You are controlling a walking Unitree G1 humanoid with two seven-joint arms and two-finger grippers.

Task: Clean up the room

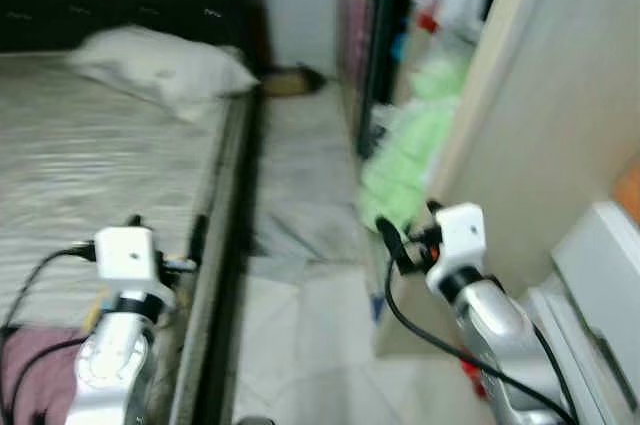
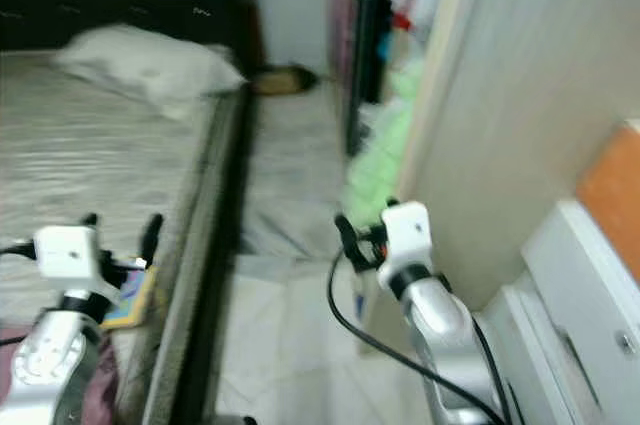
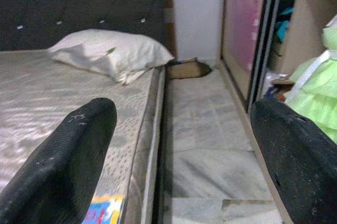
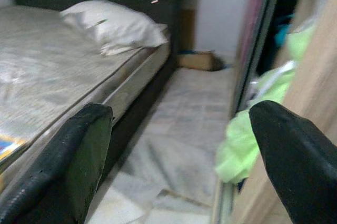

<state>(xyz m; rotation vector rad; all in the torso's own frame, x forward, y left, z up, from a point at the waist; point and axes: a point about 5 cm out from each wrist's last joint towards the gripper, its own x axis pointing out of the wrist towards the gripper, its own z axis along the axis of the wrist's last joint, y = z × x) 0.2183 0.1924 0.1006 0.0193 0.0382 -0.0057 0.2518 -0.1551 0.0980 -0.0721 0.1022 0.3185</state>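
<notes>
From the head views, my left gripper (image 1: 165, 235) was over the bed (image 1: 90, 175) edge and my right gripper (image 1: 405, 235) over the floor aisle, just beside the green garment (image 1: 400, 160) hanging out of the wardrobe (image 1: 520, 115). In the left wrist view, my fingers (image 3: 63, 171) stood wide apart, holding nothing; a white pillow (image 3: 108, 52) lay far ahead. In the right wrist view, the fingers (image 4: 287, 155) were also spread and empty, the green garment close ahead.

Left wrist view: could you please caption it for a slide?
Open left gripper looks along the bed toward a white pillow.
</notes>
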